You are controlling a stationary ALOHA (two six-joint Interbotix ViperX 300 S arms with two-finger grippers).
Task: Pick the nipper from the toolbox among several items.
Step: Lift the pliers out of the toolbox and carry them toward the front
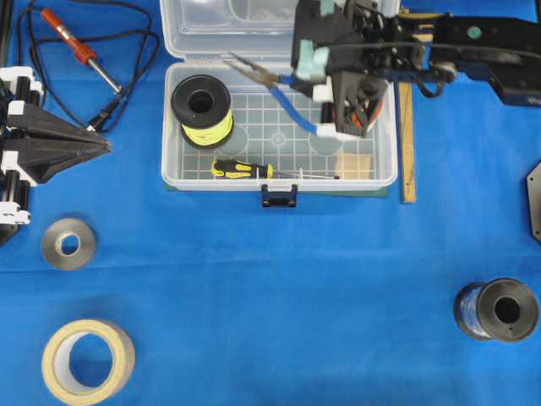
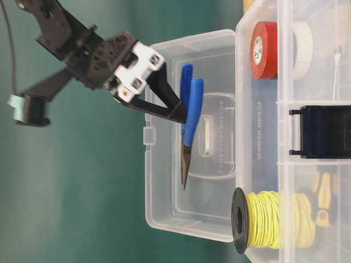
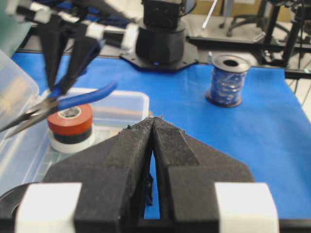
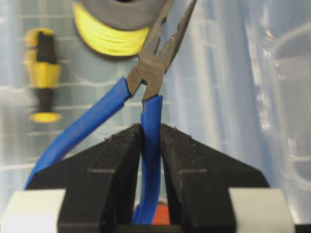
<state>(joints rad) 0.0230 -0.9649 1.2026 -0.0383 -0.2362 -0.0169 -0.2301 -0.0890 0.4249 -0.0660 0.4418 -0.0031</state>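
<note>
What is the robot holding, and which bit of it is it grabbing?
The right gripper holds the blue-handled pliers, pinching just one blue handle; the other handle sticks out free. The left gripper is shut on nothing.

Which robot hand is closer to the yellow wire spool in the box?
The right. The right gripper hangs over the toolbox holding the nipper, just across from the yellow wire spool. The left gripper sits outside the box, jaws shut.
</note>
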